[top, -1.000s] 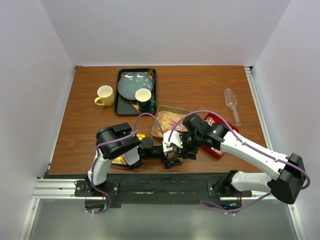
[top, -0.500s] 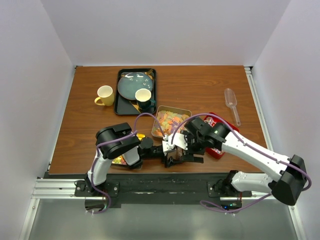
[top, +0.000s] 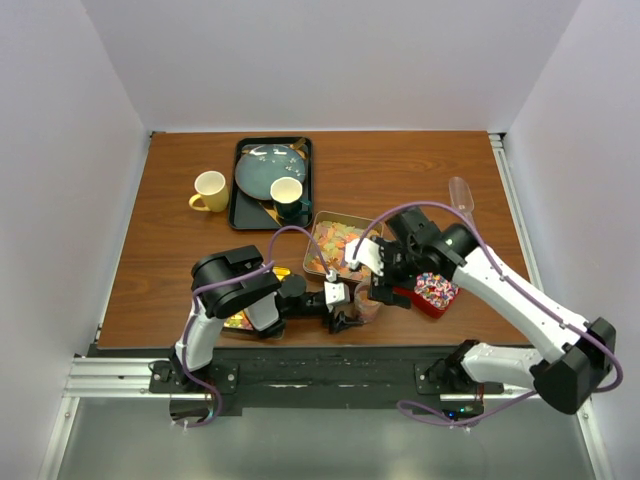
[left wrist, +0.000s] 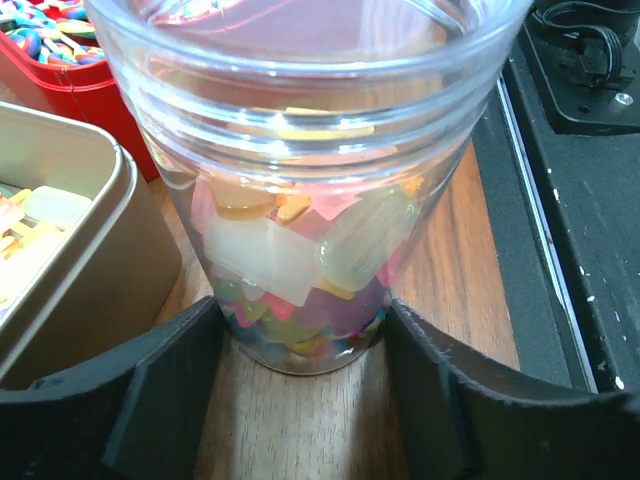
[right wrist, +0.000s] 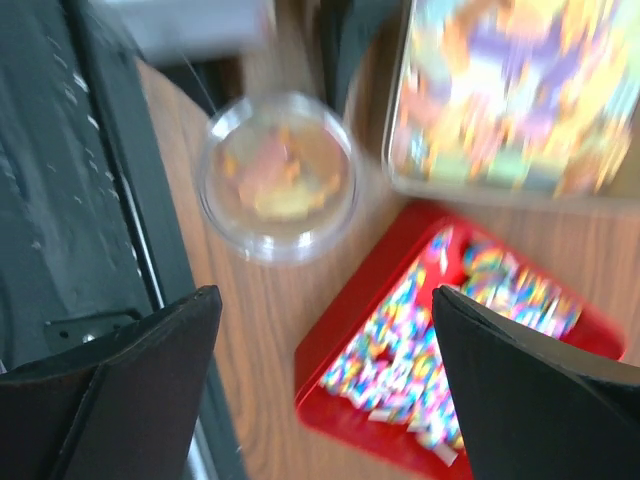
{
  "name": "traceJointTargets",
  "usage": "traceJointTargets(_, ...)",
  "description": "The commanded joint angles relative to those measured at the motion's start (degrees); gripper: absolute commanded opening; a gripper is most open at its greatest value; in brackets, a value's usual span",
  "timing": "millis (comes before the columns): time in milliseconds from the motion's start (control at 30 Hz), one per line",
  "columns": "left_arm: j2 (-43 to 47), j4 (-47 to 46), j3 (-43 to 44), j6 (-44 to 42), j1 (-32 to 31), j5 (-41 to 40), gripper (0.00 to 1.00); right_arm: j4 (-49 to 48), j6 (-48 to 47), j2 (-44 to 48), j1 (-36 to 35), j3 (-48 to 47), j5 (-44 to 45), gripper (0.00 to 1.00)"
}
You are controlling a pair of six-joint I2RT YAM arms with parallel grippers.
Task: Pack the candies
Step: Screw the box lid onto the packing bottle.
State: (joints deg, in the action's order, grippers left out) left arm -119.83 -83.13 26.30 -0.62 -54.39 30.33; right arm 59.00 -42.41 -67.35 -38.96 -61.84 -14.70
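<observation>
The jar (left wrist: 300,200) is part full. The left gripper (left wrist: 300,345) hugs it. The right gripper (right wrist: 320,310) is wide open and empty. Many candies (right wrist: 410,340) are not packed yet.

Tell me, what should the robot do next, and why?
Probably lower the right pincer into the red tray to pinch a candy: it hangs open and empty above the tray, and the jar is only part full.

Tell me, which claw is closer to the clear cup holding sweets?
Left. The left claw hugs the clear cup at its base, one finger each side; the right claw hangs open above, off-centre.
</observation>
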Motion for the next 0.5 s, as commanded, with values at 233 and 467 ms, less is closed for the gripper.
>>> traceJointTargets(233,-4.4,-21.3,-2.7,-0.3,1.2,1.1,0.06,7.6,-15.7,-9.6,-0.4,-7.9,-14.1,0.90)
traceJointTargets(467,-4.4,-21.2,-2.8,0.1,1.5,1.0,0.05,5.9,-16.7,-10.3,-0.4,-6.3,-14.8,0.90)
